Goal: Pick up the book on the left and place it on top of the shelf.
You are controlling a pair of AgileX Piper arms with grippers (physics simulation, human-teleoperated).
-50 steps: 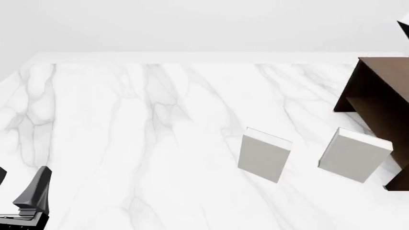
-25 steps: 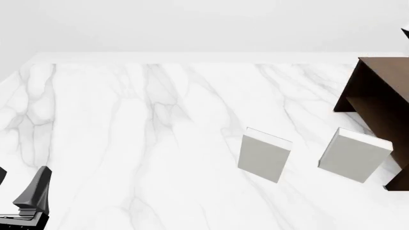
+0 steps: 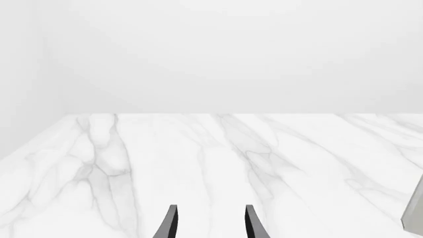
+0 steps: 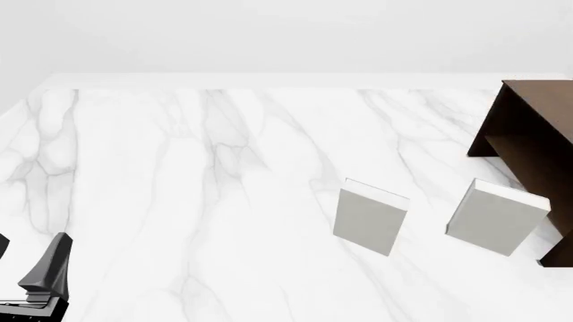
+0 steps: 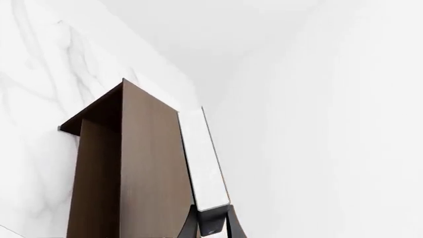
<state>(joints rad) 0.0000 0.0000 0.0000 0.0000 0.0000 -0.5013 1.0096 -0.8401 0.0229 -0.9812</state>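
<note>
**Book held over the shelf top by the right gripper**

In the right wrist view the right gripper [image 5: 211, 225] has its two dark fingers closed on the near end of the book [image 5: 203, 158], a thin volume showing its white page edge between dark covers. The book runs away from the fingers and lies along the edge of the shelf [image 5: 142, 168], whose flat brown top fills the middle of that view; whether the book touches the top cannot be told.

In the front view the shelf [image 4: 528, 144] stands at about 3 o'clock on the marble table [image 4: 197, 201], cut by the picture's edge. Two grey books stand on the table, one [image 4: 370, 216] at about 5 o'clock and the other [image 4: 495, 216] between it and the shelf, just beside the shelf.

The left gripper [image 3: 209, 224] sits at about 8 o'clock, low over the table, its fingers [image 3: 170, 224] parted with nothing between them
</note>
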